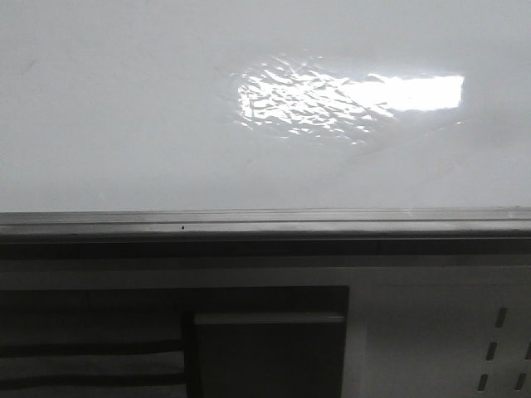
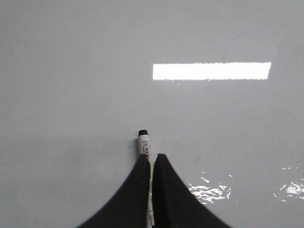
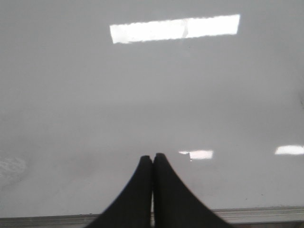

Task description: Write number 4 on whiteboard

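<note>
The left claw (image 2: 152,159) is clamped on a marker (image 2: 144,142), whose black tip pokes out just past the fingertips toward the whiteboard (image 2: 71,71). The right claw (image 3: 152,159) is pinched closed on nothing, the board's grey rail (image 3: 266,213) close beneath it. No 4 shows on the board.

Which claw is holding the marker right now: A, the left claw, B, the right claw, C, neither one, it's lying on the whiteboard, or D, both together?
A: in the left wrist view the left claw is shut on the marker, its capped end poking out over the whiteboard, while the right claw is shut with nothing between its fingers.
</note>
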Action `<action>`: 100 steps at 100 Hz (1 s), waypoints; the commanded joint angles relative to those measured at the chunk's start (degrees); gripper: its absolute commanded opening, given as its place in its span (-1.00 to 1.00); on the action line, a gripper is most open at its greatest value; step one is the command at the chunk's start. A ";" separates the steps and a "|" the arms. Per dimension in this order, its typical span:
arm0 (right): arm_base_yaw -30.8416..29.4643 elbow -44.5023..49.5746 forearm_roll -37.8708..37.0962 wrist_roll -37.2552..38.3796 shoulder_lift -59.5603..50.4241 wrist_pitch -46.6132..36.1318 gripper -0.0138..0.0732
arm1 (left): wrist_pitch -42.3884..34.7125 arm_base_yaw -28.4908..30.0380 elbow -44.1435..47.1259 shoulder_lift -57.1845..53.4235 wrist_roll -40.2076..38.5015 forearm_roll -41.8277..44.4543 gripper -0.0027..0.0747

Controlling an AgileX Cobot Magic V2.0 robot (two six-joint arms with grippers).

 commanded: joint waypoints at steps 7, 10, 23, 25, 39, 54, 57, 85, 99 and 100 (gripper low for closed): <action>-0.32 -3.10 -0.32 -0.37 3.46 -2.83 -0.85 | -2.97 -0.57 -2.72 4.09 -0.45 -0.74 -0.98; -0.32 -3.10 -0.32 -0.37 3.51 -2.83 -0.85 | -2.97 -0.57 -2.61 4.38 -0.45 -0.74 -0.98; -0.32 -3.10 -0.32 -0.37 3.51 -2.83 -0.85 | -2.86 -0.57 -2.30 5.01 -0.45 -0.74 -0.98; -0.32 -3.10 -0.32 -0.37 3.51 -2.73 -0.85 | -2.84 -0.57 -2.26 5.05 -0.45 -0.74 -0.98; -0.32 -3.10 -0.32 -0.37 3.51 -2.38 -0.85 | -2.61 -0.57 -2.26 5.05 -0.45 -0.74 -0.98; -0.32 -3.10 -0.55 -0.37 3.51 -2.62 -0.85 | -2.61 -0.57 -2.26 5.05 -0.45 -0.74 -0.98; -0.32 -3.10 -0.85 -0.37 3.51 -2.74 -0.85 | -2.61 -0.57 -2.26 5.05 -0.45 -0.74 -0.98; -0.32 -3.10 -5.95 -0.37 3.73 -2.92 -0.16 | -3.13 -0.57 -2.26 5.05 -0.45 3.57 -0.39; -0.32 -3.10 -5.95 -0.37 3.73 -2.15 0.00 | -3.25 -0.57 -2.26 5.05 -0.45 5.07 0.36; -0.32 -3.10 -5.95 -0.37 3.73 -1.99 -0.01 | -3.25 -0.57 -2.26 5.05 -0.45 5.07 0.38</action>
